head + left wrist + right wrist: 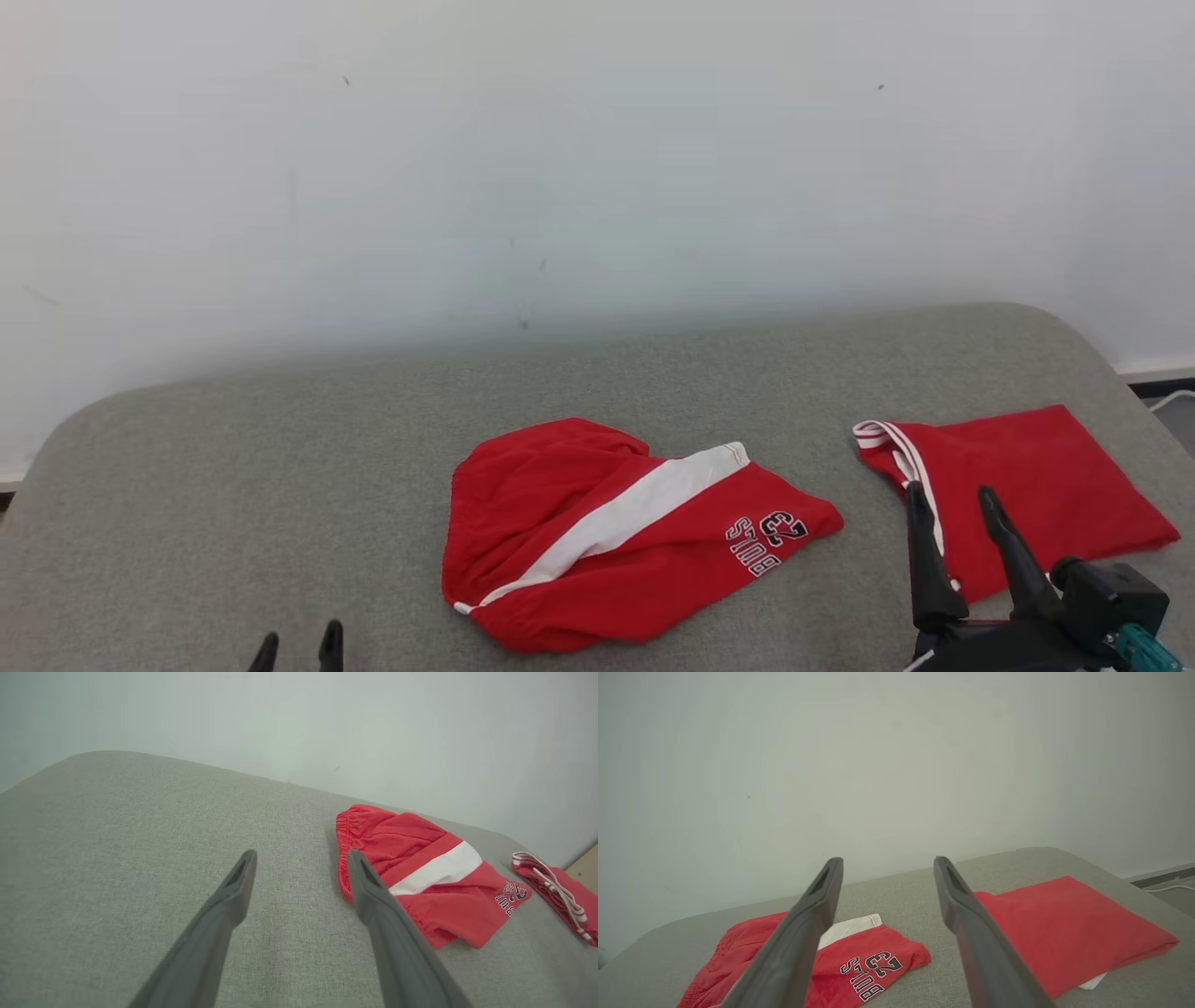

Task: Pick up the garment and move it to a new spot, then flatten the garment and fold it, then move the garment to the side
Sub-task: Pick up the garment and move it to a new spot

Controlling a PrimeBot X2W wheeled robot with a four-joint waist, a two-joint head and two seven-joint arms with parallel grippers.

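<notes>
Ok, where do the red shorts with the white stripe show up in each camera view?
Head view: the shorts lie bottom centre.
Left wrist view: the shorts sit right of centre.
Right wrist view: the shorts sit lower left.
Shared landmark: the folded red garment, right of them in every view.

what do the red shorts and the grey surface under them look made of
Red shorts: soft matte knit, probably cotton jersey, judging by limp folds and a gathered waistband.
Grey surface: matte woven cloth cover; coarse weave shows in the left wrist view.
</notes>
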